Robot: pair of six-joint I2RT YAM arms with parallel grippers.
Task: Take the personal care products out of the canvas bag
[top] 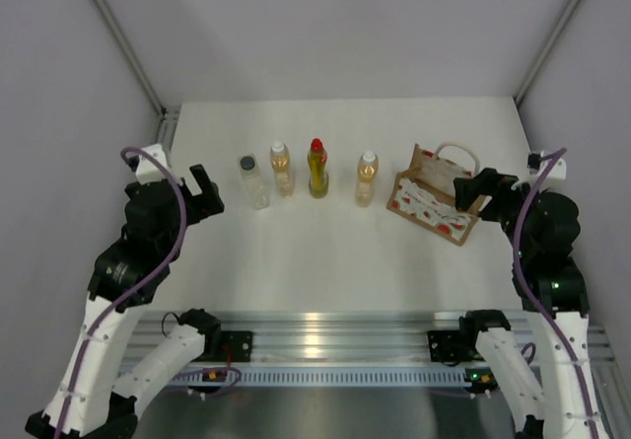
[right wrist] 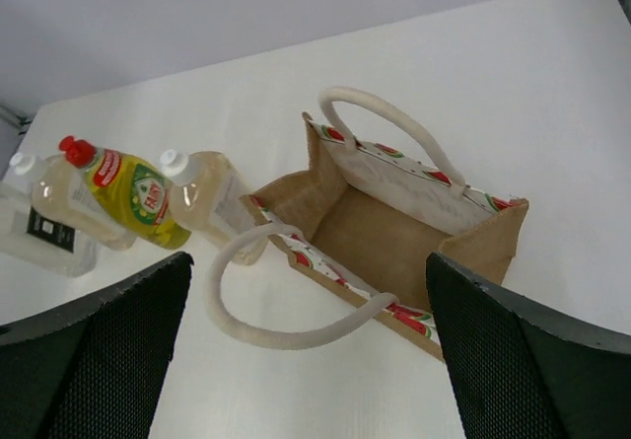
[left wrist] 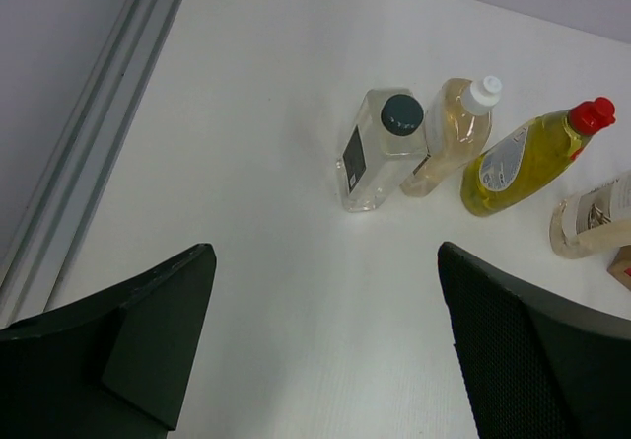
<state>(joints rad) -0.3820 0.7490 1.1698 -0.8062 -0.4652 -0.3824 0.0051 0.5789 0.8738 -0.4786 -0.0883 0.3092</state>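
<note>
Several bottles stand in a row on the white table: a clear one with a dark grey cap (top: 253,184), an amber one with a white cap (top: 282,171), a yellow one with a red cap (top: 317,170) and a second amber one (top: 367,180). The canvas bag (top: 434,205) stands at the right, its inside (right wrist: 394,232) showing no bottle. My left gripper (top: 205,194) is open and empty, left of the clear bottle (left wrist: 380,148). My right gripper (top: 471,191) is open and empty, at the bag's right end, well above the table.
Grey walls and a metal frame rail (left wrist: 89,163) border the table on the left. The silver mounting rail (top: 325,345) with both arm bases lies along the near edge.
</note>
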